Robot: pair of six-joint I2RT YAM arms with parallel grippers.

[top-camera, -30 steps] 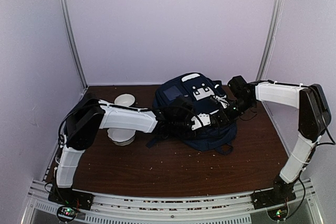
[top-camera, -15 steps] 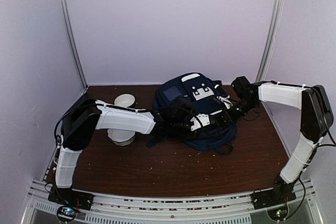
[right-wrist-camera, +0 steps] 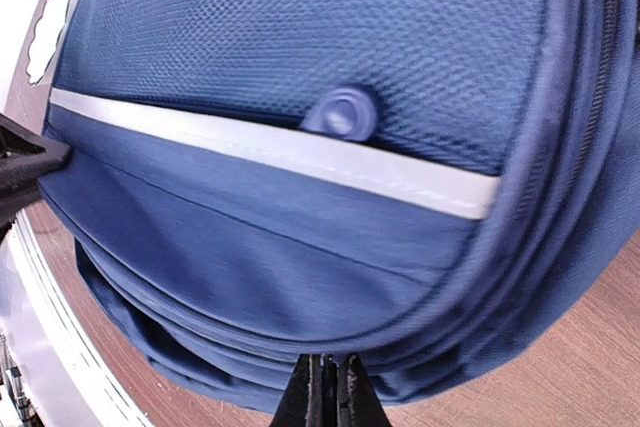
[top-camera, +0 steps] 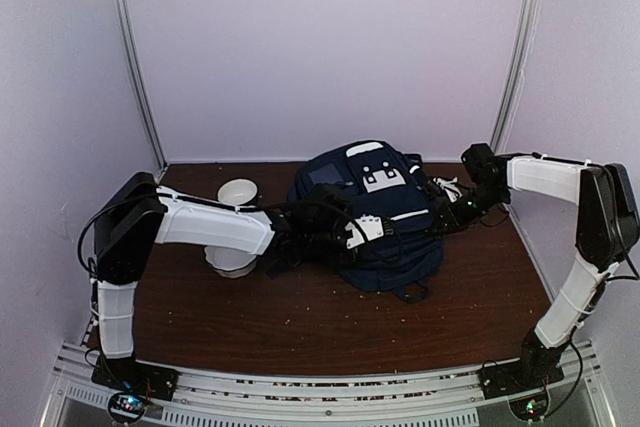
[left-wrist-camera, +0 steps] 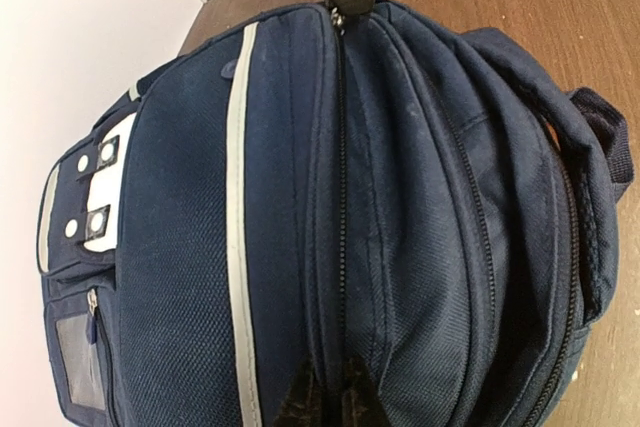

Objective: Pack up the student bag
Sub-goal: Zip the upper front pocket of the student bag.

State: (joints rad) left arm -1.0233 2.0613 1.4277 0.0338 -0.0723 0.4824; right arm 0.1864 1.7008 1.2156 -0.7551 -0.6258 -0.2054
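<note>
Left arm has drawn back leftward; left gripper [left-wrist-camera: 325, 402] now pinches the zip seam of the student bag [top-camera: 375, 217]. The bag is navy with white stripes, zips shut, lying at the desk's [top-camera: 300, 317] back centre. Right gripper [right-wrist-camera: 322, 387] jaws are closed at the bag's rim. White bowl [top-camera: 237, 190] sits left of the bag.

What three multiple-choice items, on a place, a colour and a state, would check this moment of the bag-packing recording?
1. Relative to the student bag, the far white bowl sits: A) on top; B) to its left; C) between the arm bases.
2. The bag's fabric is: A) red; B) green; C) navy.
3. The left gripper is: A) wide open; B) holding the bowl; C) shut on the bag's seam.
B: the top view shows it left. C: navy throughout. C: fingertips meet on the seam.
</note>
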